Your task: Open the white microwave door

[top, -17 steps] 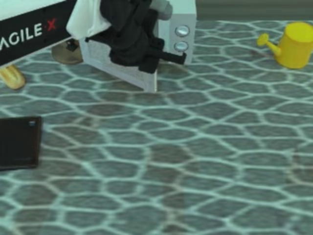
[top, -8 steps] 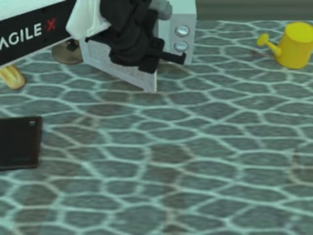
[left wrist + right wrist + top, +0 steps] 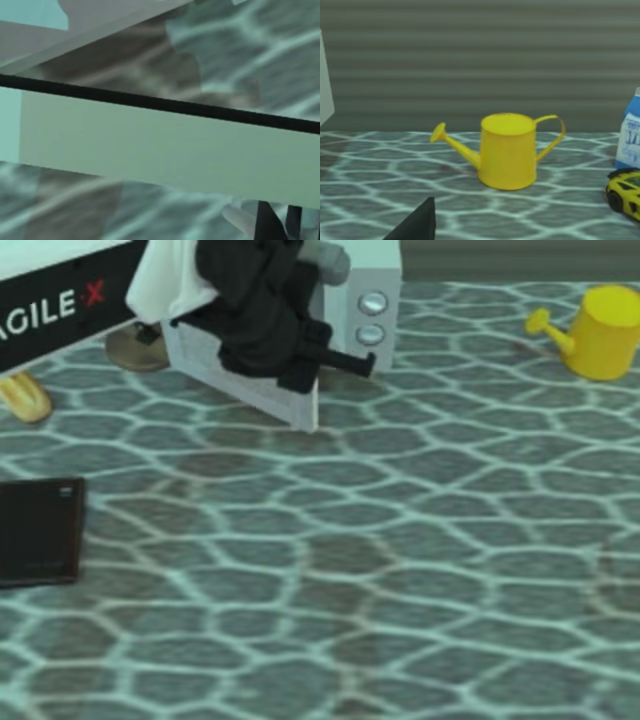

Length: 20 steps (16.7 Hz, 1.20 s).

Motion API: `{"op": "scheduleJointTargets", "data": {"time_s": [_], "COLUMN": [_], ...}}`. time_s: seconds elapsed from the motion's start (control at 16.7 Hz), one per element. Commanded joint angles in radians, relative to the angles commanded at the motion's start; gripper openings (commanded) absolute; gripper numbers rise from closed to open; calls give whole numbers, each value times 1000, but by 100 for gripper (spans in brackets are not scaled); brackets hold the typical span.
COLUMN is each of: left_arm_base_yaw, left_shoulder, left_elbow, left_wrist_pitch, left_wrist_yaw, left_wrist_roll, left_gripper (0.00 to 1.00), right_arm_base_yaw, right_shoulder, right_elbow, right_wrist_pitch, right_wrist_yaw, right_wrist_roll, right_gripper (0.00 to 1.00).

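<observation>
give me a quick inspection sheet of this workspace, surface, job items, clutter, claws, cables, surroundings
surface: table with a grey-green cracked-stone pattern.
job's things: white microwave at the far edge, left of centre; its door is swung partly open toward the table's left.
clutter: yellow watering can far right; black flat device at the left edge; bread loaf far left; brown round object beside the microwave; blue carton and yellow toy car in the right wrist view.
claws: left claw at the door's free edge; right claw, only a dark tip seen.
cables: nothing seen.
surroundings: grey ribbed wall.
</observation>
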Motion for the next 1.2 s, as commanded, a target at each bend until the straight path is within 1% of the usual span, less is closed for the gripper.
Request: {"op": "scheduleJointTargets", "data": {"time_s": [0.3,1.2], "left_arm_base_yaw": [31,31], "left_shoulder": [-60,-61], "left_elbow": [-78,-80], "left_wrist_pitch": [26,26], "left_wrist_yaw": [52,53], "left_wrist_roll": [99,101], "left_gripper": [0,0], "right_arm_base_yaw": [0,0], "right_shoulder": [0,0], "right_elbow": [0,0], "right_wrist_pitch": [0,0], "right_wrist_yaw": [0,0], "right_wrist_roll": [0,0], "right_gripper": [100,100]}}
